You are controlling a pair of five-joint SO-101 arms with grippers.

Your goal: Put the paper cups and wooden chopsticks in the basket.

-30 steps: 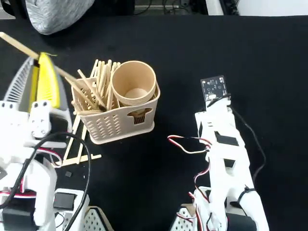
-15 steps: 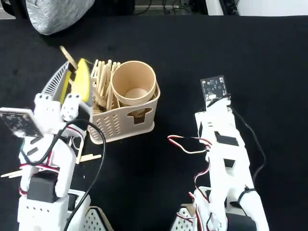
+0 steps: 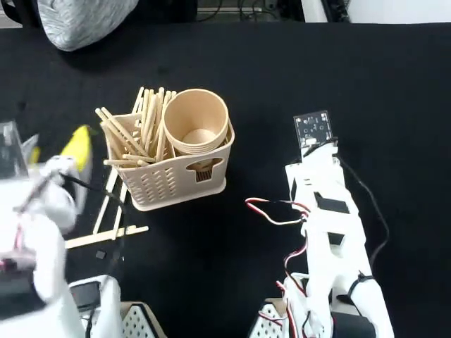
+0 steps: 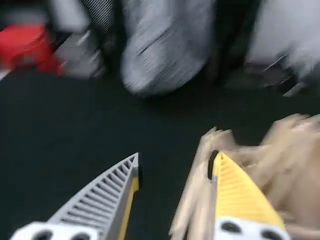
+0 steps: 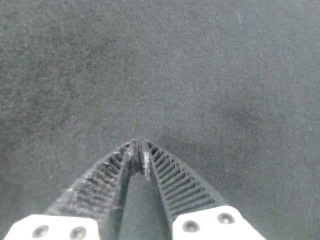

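The stacked paper cups stand upright in the right half of the basket. A bundle of wooden chopsticks leans in the left half beside them. A few loose chopsticks lie on the black desk just left of the basket. Near that side hangs the left gripper, its fingers spread wide with nothing between them, the yellow one close to the basket's sticks. Well off to the right, the right gripper points down at the desk, its fingers pressed together tip to tip, holding nothing.
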